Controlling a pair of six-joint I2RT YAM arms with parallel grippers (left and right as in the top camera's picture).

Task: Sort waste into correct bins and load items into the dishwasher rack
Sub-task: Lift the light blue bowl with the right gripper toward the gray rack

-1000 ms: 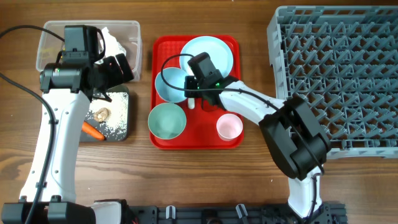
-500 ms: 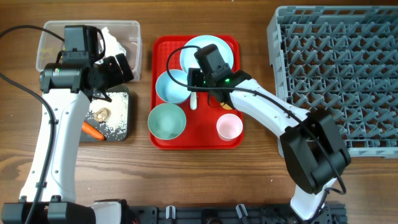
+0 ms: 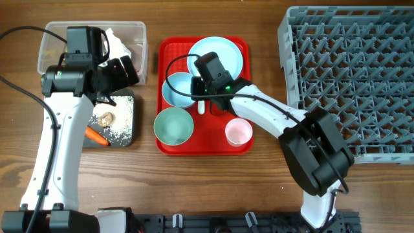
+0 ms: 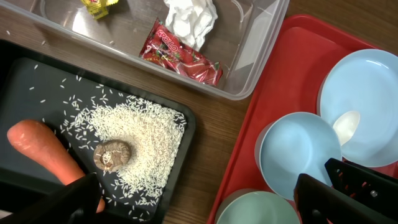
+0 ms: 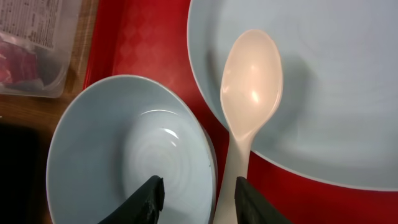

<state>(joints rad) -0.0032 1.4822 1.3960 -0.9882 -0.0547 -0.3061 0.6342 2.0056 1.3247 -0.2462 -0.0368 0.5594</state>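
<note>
The right gripper (image 5: 199, 196) hangs low over the red serving tray (image 3: 207, 144). Its jaws are partly spread. One finger is inside the pale blue bowl (image 5: 124, 155). The other is outside the handle of the white spoon (image 5: 252, 81). The bowl's rim and the handle lie between them, and neither looks pinched.

The spoon's head rests on the pale blue plate (image 5: 336, 93), at 1 o'clock from the bowl. A blue-green bowl (image 3: 173, 126) sits at 7 o'clock on the tray and a pink cup (image 3: 239, 132) at 5 o'clock.

The grey dishwasher rack (image 3: 352, 71) stands at 3 o'clock from the tray.

The left gripper (image 4: 194, 186) is spread wide, holding nothing. The clear tub (image 4: 261, 56), at 10 o'clock, holds a red snack wrapper (image 4: 180, 53), crumpled tissue (image 4: 189, 18) and a yellow wrapper (image 4: 96, 5). The wrapper print is too small to read.

The black tray (image 4: 37, 87) carries a carrot (image 4: 43, 155), a brown lump (image 4: 112, 155) and rice (image 4: 146, 121).
</note>
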